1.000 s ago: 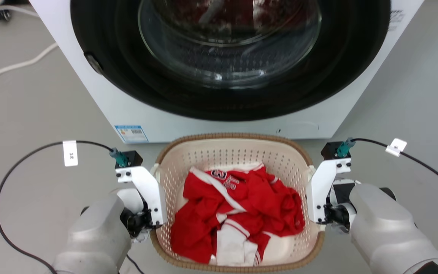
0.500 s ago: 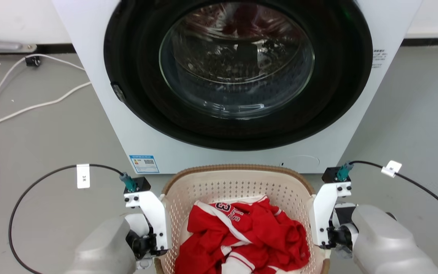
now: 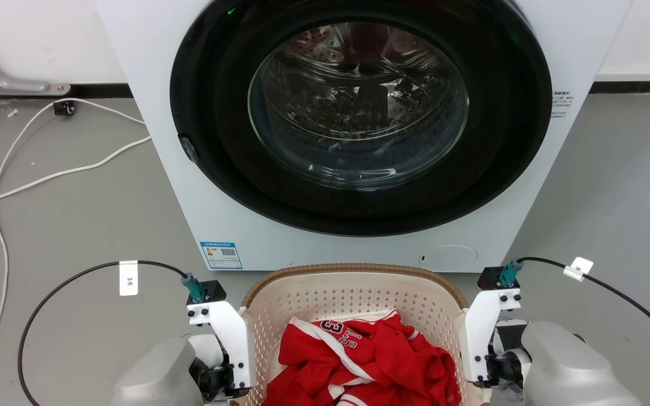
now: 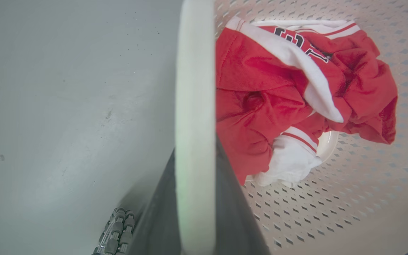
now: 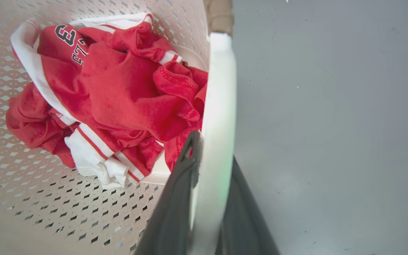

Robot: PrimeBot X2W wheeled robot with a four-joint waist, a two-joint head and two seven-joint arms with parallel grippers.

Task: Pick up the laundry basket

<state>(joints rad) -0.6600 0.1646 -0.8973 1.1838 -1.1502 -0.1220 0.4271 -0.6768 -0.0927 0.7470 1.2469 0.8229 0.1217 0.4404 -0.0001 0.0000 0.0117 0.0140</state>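
The laundry basket (image 3: 353, 269), cream and perforated with a brown woven rim, sits at the bottom centre of the head view, right in front of the washer. A crumpled red and white jersey (image 3: 359, 361) lies inside it. My left gripper (image 3: 229, 375) is at the basket's left side and my right gripper (image 3: 480, 369) at its right side. In the left wrist view my left gripper (image 4: 195, 205) is shut, its dark fingers on either side of the white handle (image 4: 195, 106). In the right wrist view my right gripper (image 5: 211, 191) is likewise shut on the other white handle (image 5: 218, 106).
The white washing machine (image 3: 189, 214) with its round dark door (image 3: 359, 113) stands just behind the basket. White cables (image 3: 48, 175) trail over the grey floor at the left. Black cables loop from both wrists. Bare grey floor lies on both sides.
The whole head picture has shifted down: the camera moved, showing more of the washer and the wall. Both grippers stay at the basket's handles, now lower in the frame.
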